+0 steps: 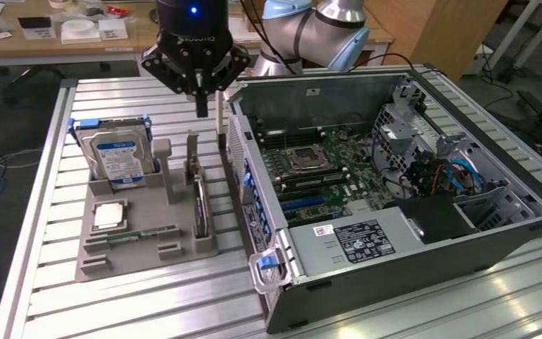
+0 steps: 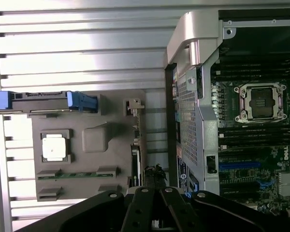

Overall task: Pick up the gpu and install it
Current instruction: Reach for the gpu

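The gripper [image 1: 202,107] points straight down with its two fingers pressed together and nothing between them. It hangs in the air above the far end of the gpu [image 1: 198,201] and does not touch it.

The gpu stands on its long edge in a slot along the exterior view's right side of a grey holder [image 1: 144,258]. Its pale bracket [image 1: 192,152] rises at the far end, and the black card runs from there toward the near side. In the wrist view the gpu appears as a thin dark strip at the holder's edge, just ahead of the fingertips.

The holder carries three other parts:
- A hard drive [image 1: 116,157] with a blue-white label, upright at the far end on the exterior view's left.
- A square processor [image 1: 109,214], lying flat near the middle.
- A narrow green memory stick [image 1: 145,233], standing on its long edge on the near side of the processor.

Just beside the holder, on the exterior view's right, an open computer case [image 1: 412,265] lies on its side with the motherboard [image 1: 323,176] exposed. Both rest on a slatted aluminium table [image 1: 54,311].
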Tool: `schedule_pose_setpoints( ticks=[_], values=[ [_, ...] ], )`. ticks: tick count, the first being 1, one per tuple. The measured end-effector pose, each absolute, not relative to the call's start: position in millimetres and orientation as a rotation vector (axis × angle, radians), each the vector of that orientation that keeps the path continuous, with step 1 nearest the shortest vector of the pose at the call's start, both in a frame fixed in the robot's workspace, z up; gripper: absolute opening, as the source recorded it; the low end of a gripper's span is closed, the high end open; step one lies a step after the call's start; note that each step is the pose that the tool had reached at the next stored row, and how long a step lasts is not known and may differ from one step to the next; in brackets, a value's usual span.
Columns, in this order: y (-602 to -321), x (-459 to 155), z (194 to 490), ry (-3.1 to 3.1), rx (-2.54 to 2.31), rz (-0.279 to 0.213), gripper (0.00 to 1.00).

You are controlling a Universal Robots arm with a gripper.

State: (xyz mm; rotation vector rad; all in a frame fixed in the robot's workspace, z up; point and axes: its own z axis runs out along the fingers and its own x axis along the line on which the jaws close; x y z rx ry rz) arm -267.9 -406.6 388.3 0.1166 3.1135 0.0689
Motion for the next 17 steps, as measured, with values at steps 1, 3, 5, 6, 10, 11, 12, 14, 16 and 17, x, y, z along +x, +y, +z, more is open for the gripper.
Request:
schedule_pose_setpoints(
  ticks=[1, 3, 5, 6, 10, 11, 12, 14, 16, 17],
  values=[
    [-406.5, -267.9, 388.3, 3.114, 0.117, 0.069, 0.11],
    [-406.6, -267.9, 388.3, 3.114, 0.117, 0.069, 0.11],
    [-406.6, -267.9, 388.3, 3.114, 0.117, 0.069, 0.11],
    [-406.6, -267.9, 388.3, 3.114, 0.117, 0.069, 0.11],
    [-407.4, -268.4, 388.3, 3.114, 0.117, 0.069, 0.11],
    [-408.0, -268.7, 388.3, 3.114, 0.116, 0.069, 0.11],
    [-408.6, -269.0, 388.2, 3.114, 0.117, 0.069, 0.11],
    [-409.6, -269.7, 388.2, 3.114, 0.117, 0.069, 0.11],
    [-409.8, -269.9, 388.2, 3.114, 0.117, 0.069, 0.11],
    [-409.8, -269.8, 388.2, 3.114, 0.117, 0.069, 0.11]
  ],
)
